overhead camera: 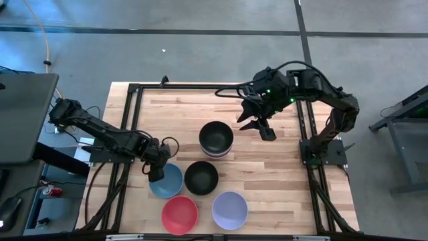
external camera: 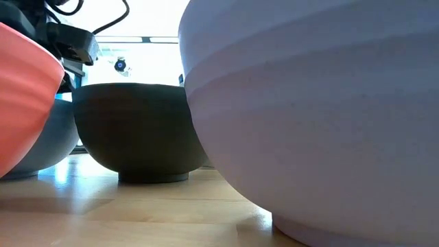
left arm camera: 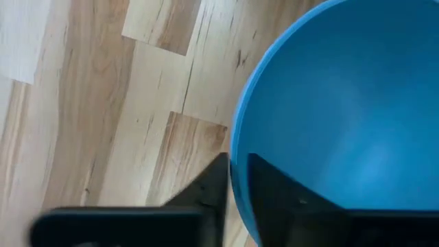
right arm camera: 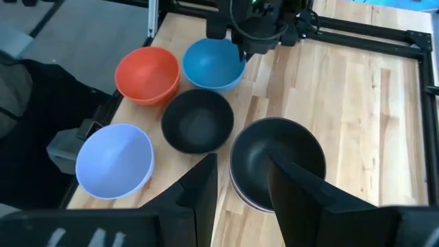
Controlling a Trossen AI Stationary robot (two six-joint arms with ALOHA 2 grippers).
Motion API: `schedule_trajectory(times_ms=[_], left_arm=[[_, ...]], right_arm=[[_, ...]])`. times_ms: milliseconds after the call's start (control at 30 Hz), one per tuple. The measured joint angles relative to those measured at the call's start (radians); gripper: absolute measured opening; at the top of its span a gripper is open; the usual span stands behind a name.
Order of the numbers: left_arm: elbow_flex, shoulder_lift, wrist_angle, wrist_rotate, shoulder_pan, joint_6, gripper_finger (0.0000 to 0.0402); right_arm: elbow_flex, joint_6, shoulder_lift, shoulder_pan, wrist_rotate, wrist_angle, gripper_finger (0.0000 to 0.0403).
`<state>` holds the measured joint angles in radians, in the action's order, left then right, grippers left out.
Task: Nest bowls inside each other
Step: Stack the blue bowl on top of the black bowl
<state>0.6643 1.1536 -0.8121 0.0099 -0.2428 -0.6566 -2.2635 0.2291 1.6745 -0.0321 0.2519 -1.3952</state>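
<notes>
Landmark: single black bowl (overhead camera: pixel 201 177), mid-table.
Near edge: red bowl (overhead camera: pixel 179 214) and lavender bowl (overhead camera: pixel 229 209) just before it.
Beside: blue bowl (left arm camera: pixel 343 103); left gripper (overhead camera: pixel 156 171) pinches its rim, one finger inside, one outside.
Beyond: black-topped stack (overhead camera: pixel 216 138); right gripper (overhead camera: pixel 257 125) above, fingers spread, empty.
Low view: lavender bowl blocks the stack.

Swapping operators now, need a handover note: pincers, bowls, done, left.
Left pincer: straddling the blue bowl rim, one finger inside, one outside.
Right pincer: open, empty, above the table just beside the stack.
Done: stack with a black bowl on top, paler rims beneath.
Left: blue, loose black bowl, red bowl, lavender bowl, all single near the front edge.
</notes>
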Motion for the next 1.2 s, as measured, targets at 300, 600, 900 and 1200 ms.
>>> schedule_trajectory(times_ms=[300, 600, 900, 1200], left_arm=[[0.000, -0.002, 0.002, -0.006, 0.040, 0.066, 0.0004], [0.120, -0.002, -0.085, 0.032, 0.178, 0.257, 0.0002], [0.393, -0.002, -0.299, 0.031, 0.369, 0.444, 0.0001], [0.632, 0.045, -0.308, 0.031, 0.540, 0.596, 0.0000]], right_arm=[[0.000, -0.003, 0.000, 0.044, -0.015, 0.000, 0.0119], [0.000, -0.017, 0.000, 0.109, -0.057, -0.051, 0.0119], [0.000, -0.048, 0.000, 0.167, -0.057, -0.090, 0.0119], [0.000, -0.048, 0.000, 0.217, -0.071, -0.090, 0.0119]])
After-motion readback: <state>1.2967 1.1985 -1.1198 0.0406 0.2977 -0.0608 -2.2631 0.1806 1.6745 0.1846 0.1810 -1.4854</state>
